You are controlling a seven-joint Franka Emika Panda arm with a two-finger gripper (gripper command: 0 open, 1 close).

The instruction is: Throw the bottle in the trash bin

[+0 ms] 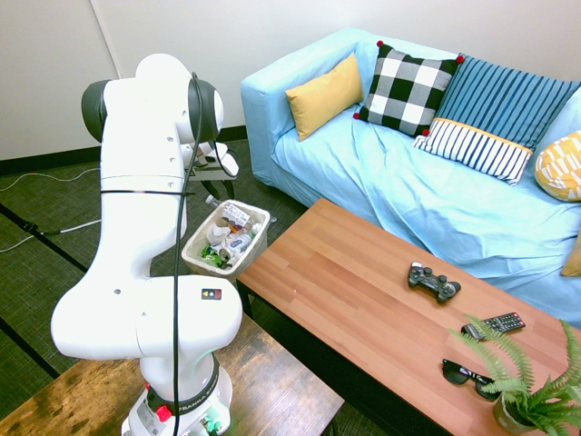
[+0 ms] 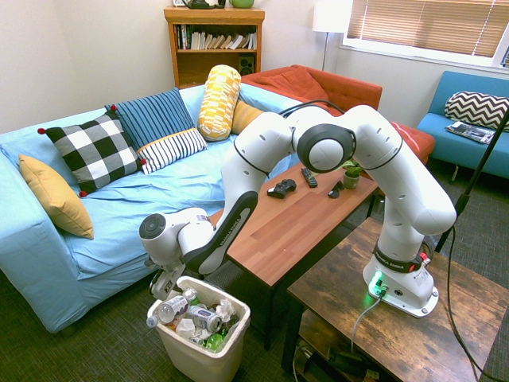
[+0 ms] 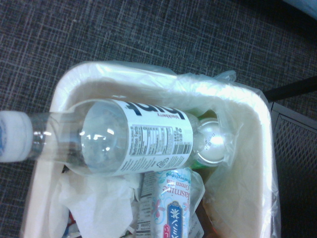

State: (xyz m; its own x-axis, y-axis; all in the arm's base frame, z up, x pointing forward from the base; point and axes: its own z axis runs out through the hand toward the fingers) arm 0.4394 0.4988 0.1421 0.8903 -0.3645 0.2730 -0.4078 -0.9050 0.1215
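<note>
The bottle, clear plastic with a white cap and a white printed label, lies on its side across the top of the trash bin. Its capped neck sticks out past the rim. From the second exterior view the bottle rests at the near-left corner of the off-white trash bin, on top of the rubbish. My gripper hangs directly above it, very close. Whether it still touches the bottle does not show. In the first exterior view the arm hides most of the gripper above the trash bin.
The bin holds cans, crumpled paper and wrappers. It stands on dark carpet between the blue sofa and the end of the wooden coffee table. A game controller, a remote and sunglasses lie on the table.
</note>
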